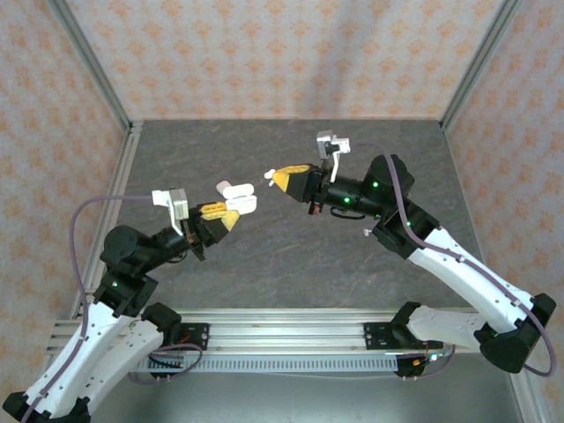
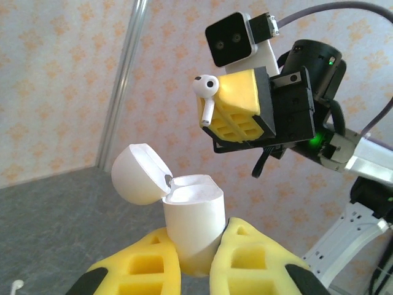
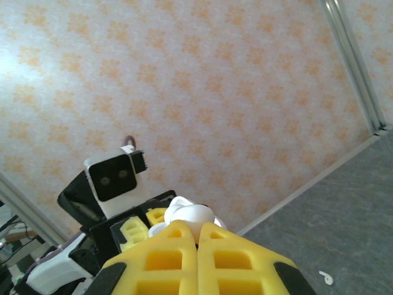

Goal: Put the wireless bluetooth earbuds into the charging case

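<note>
My left gripper (image 2: 199, 230) is shut on the lower body of a white charging case (image 2: 195, 212), held upright above the table. The case's rounded lid (image 2: 136, 175) is hinged open to the back. My right gripper (image 3: 196, 228) is shut on a glossy white earbud (image 3: 195, 215), which sticks out past its yellow fingertips. In the left wrist view that earbud (image 2: 206, 91) hangs stem down, above and slightly right of the open case, with a clear gap. From above, the case (image 1: 238, 196) and the held earbud (image 1: 270, 173) are close together mid-table.
A second loose earbud (image 3: 326, 278) lies on the grey table (image 1: 264, 256), seen near the right arm (image 1: 367, 232). Patterned walls with metal posts (image 1: 92, 66) enclose the table on three sides. A slotted rail (image 1: 282, 330) runs along the near edge.
</note>
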Action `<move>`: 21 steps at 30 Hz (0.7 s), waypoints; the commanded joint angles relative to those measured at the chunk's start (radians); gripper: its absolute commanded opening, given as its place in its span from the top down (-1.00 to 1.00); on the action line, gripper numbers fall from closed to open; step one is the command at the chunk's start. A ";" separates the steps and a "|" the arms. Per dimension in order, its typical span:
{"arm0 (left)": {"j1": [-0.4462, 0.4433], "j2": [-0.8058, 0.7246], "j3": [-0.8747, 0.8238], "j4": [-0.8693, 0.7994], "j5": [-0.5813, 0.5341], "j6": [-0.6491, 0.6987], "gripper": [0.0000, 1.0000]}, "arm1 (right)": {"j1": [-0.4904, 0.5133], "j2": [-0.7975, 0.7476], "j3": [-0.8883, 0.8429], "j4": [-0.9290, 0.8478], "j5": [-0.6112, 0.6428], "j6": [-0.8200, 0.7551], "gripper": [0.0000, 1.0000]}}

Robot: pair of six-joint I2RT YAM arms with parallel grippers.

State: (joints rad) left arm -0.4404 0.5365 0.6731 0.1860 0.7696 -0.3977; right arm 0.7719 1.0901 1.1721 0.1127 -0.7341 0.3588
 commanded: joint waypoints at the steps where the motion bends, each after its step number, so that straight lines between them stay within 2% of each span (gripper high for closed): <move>1: -0.019 0.013 0.052 0.072 0.033 -0.033 1.00 | 0.007 -0.003 0.036 0.059 -0.060 -0.006 0.94; 12: -0.092 0.072 0.096 0.006 0.023 0.042 1.00 | 0.021 0.037 0.083 -0.015 -0.105 -0.048 0.97; 21: -0.108 0.072 0.103 0.000 -0.006 0.065 1.00 | 0.026 0.028 0.073 -0.066 -0.121 -0.047 0.99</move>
State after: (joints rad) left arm -0.5373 0.6159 0.7391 0.1776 0.7773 -0.3641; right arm 0.7914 1.1351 1.2224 0.0555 -0.8276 0.3351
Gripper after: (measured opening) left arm 0.121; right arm 0.055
